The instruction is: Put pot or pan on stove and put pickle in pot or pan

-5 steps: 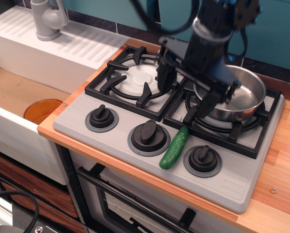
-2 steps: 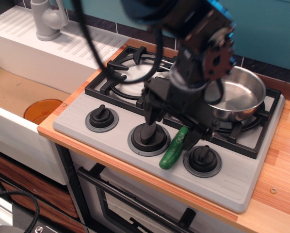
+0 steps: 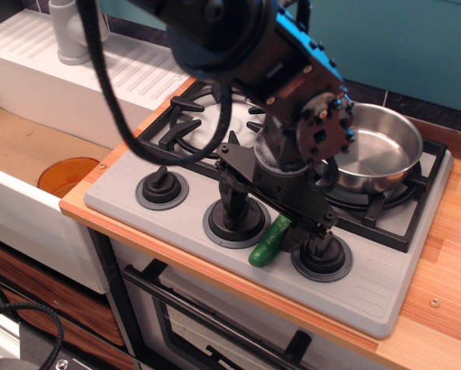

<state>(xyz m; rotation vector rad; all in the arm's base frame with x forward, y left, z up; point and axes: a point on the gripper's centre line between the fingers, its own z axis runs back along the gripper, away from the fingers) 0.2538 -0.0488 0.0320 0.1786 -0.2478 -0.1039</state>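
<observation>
A black robot arm reaches low over the front edge of a grey toy stove (image 3: 369, 289), its gripper (image 3: 270, 218) spread wide just above the pickle (image 3: 267, 243); the two fingers (image 3: 232, 193) stand apart on either side of the vegetable's upper end, released and grasping nothing, one over the middle knob (image 3: 236, 222) and the other down by the right knob (image 3: 321, 257). The dark-green pickle lies flat on the grey panel between those two knobs, its lower tip pointing toward the front edge of the cooktop and its upper end partly hidden beneath the arm's wrist; whether a finger touches it cannot be told. The shiny steel pan (image 3: 381, 158) sits on the right burner grate (image 3: 400, 223), behind and to the right of the gripper, its bowl showing only reflections; the near-left part of its rim is covered by the arm. The left burner grate (image 3: 186, 131) is largely masked by the arm and a thick black cable (image 3: 111, 92) looping down over it. A third knob (image 3: 161, 187) sits at the front left of the panel, well apart from the pickle. The cooktop rests on a wooden counter (image 3: 446, 308); to the left is a white sink unit (image 3: 38, 77) with a grey tap (image 3: 70, 31), and lower down an orange disc (image 3: 67, 173) lies on a brown surface
</observation>
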